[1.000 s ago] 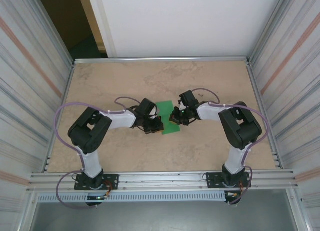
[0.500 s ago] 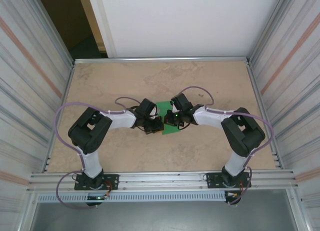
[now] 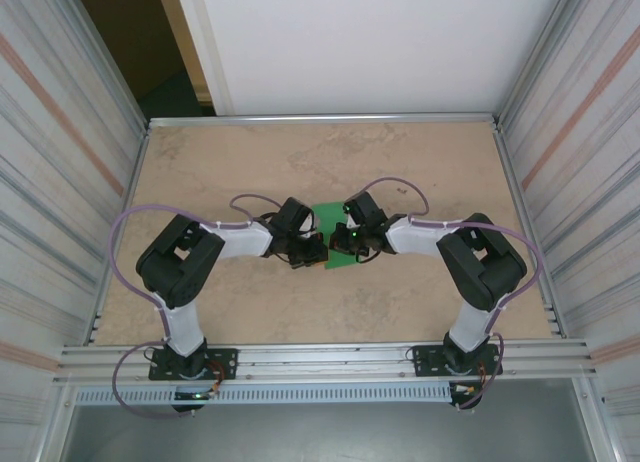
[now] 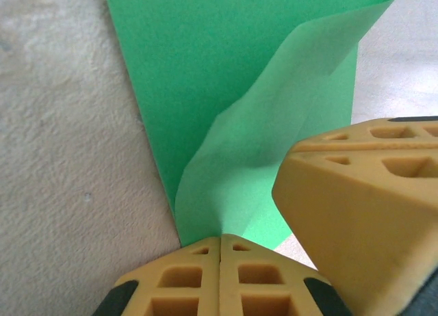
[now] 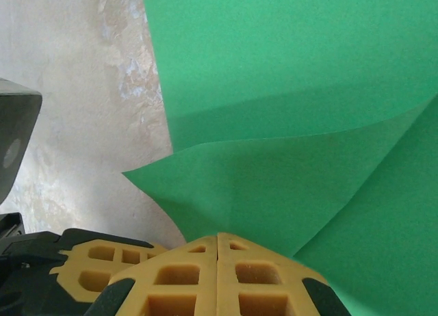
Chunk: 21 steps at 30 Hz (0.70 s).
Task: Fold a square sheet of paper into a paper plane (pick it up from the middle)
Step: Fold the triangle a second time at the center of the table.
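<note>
1. In the top view, the bright green square sheet of paper [image 3: 328,218] lies flat near the middle of the beige marbled worktop [image 3: 240,162]. The two wrists hide part of it.
2. The white-and-black left arm [image 3: 235,239] reaches in from 9 o'clock and the matching right arm [image 3: 425,232] from 3 o'clock. Their ends come close together over the sheet.
3. In the left wrist view, the left arm's fingers [image 4: 185,282], yellow with lattice cut-outs, sit at 6 o'clock with no gap between them. Their tips pinch a lifted flap of the green sheet.
4. That flap rises paler toward 1 o'clock. The rest of the sheet spreads toward 12 o'clock, flat against the worktop.
5. One yellow finger of the other arm stands at 4 o'clock in that view, just beside the flap and covering its lower edge.
6. In the right wrist view, the right arm's fingers [image 5: 185,288] sit at 6 o'clock, closed tip to tip on a raised fold of the sheet.
7. There the fold ends in a point toward 9 o'clock, and green paper covers the frame from 12 to 4 o'clock.
8. A yellow finger of the left arm shows at 7 o'clock in that view, just beside the right pair. Bare worktop runs from 9 to 11 o'clock.
</note>
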### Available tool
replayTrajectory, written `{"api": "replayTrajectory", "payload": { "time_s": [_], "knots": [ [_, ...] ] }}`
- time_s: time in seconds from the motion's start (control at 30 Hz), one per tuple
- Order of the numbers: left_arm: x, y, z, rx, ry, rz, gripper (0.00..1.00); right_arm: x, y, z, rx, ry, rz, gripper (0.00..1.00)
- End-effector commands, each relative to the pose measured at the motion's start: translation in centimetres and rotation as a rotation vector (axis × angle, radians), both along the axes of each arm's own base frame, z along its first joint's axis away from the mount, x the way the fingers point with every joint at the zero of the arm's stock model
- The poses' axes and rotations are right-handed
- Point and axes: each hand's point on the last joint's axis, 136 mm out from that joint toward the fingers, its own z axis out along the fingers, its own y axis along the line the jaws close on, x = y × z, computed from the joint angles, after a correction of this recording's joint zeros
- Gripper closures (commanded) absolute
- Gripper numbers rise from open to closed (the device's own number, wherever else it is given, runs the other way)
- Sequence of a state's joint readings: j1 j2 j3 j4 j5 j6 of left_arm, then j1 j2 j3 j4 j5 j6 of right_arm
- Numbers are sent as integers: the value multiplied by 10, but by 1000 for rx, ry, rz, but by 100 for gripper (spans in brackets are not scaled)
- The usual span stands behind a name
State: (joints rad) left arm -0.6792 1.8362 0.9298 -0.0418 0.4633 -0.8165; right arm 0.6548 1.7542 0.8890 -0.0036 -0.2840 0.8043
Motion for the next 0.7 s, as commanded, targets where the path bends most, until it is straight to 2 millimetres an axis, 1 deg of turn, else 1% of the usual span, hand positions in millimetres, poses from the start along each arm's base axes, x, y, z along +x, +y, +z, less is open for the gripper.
{"api": "replayTrajectory", "payload": {
  "time_s": [0.0, 0.23, 0.37, 0.43, 0.5, 0.67],
  "knots": [
    [-25, 26, -41, 140, 98, 21, 100, -22, -4, -22, -16, 83, 12, 100],
    [-26, 27, -42, 144, 101, 27, 100, -26, -1, -15, 33, 77, 26, 100],
    [-28, 30, -45, 159, 110, 34, 100, -23, -10, -25, 1, 96, -7, 100],
    [-30, 34, -46, 174, 120, 40, 100, -17, -18, -29, -10, 103, -45, 100],
    [-34, 39, -49, 198, 136, 49, 100, -9, -24, -28, -20, 93, -75, 100],
    [-45, 51, -60, 244, 186, 66, 100, 18, -42, -25, -34, 56, -136, 100]
  ]
}}
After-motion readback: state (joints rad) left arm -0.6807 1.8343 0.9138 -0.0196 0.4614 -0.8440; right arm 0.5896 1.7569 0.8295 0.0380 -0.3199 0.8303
